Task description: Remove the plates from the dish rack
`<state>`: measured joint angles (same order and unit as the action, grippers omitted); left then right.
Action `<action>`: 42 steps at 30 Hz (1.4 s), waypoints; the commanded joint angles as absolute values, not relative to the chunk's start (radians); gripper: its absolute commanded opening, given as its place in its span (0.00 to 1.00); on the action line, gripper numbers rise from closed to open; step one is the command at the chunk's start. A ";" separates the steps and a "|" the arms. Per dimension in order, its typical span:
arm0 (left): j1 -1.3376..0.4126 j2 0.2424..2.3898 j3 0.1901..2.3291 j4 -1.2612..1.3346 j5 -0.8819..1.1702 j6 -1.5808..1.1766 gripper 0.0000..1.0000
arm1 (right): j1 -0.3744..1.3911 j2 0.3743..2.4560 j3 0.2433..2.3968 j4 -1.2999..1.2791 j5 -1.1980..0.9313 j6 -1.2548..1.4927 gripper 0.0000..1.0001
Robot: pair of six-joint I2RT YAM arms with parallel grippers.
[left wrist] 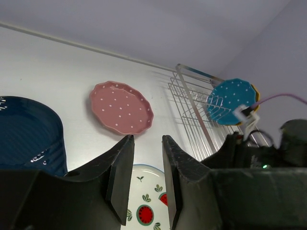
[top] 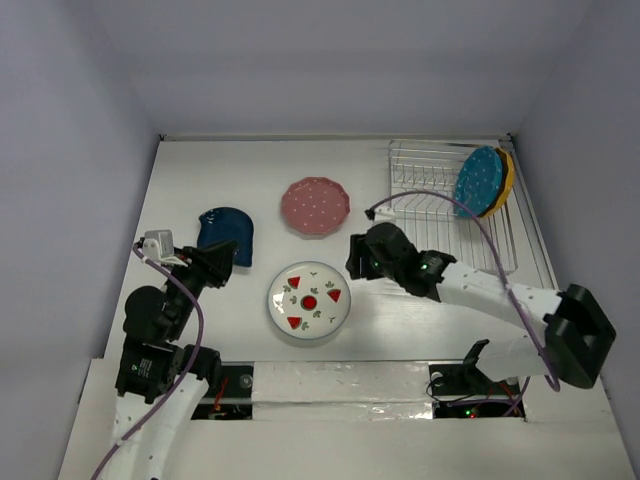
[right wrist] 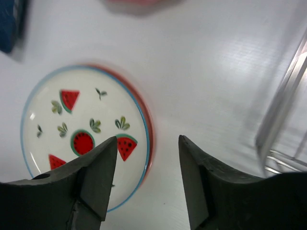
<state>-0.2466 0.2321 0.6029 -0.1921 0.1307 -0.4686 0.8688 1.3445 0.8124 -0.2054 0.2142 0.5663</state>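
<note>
The wire dish rack (top: 440,210) stands at the back right and holds a teal dotted plate (top: 478,180) upright, with an orange-yellow plate (top: 509,176) just behind it. On the table lie a pink dotted plate (top: 315,206), a dark blue plate (top: 227,235) and a white plate with red fruit (top: 309,298); a pinkish rim (right wrist: 150,129) shows under the fruit plate. My right gripper (top: 354,262) is open and empty, just right of the fruit plate's edge (right wrist: 147,139). My left gripper (top: 225,268) is open and empty beside the blue plate (left wrist: 146,139).
White walls close the table on the left, back and right. The rack also shows in the left wrist view (left wrist: 192,115) and in the right wrist view (right wrist: 288,105). My right arm (left wrist: 259,153) lies between the fruit plate and the rack.
</note>
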 commanded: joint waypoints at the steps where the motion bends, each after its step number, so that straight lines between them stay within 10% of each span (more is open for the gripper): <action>1: -0.242 0.209 0.627 -0.155 0.132 -0.468 0.27 | 0.845 1.241 0.957 -0.333 0.475 0.511 0.58; 10: -0.242 0.178 0.623 -0.149 0.144 -0.466 0.28 | 0.275 1.129 1.000 -0.247 0.515 0.443 0.15; 17: -0.275 0.169 0.626 -0.155 0.135 -0.466 0.30 | 0.068 1.325 1.232 -0.278 0.522 0.384 0.59; 42: -0.351 0.144 0.632 -0.166 0.109 -0.468 0.33 | -0.018 1.761 1.485 -0.400 0.696 0.239 0.54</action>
<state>-0.3447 0.1535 0.6029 -0.1928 0.1146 -0.4690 -0.0082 1.7210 1.4345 -0.3691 0.6460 0.2626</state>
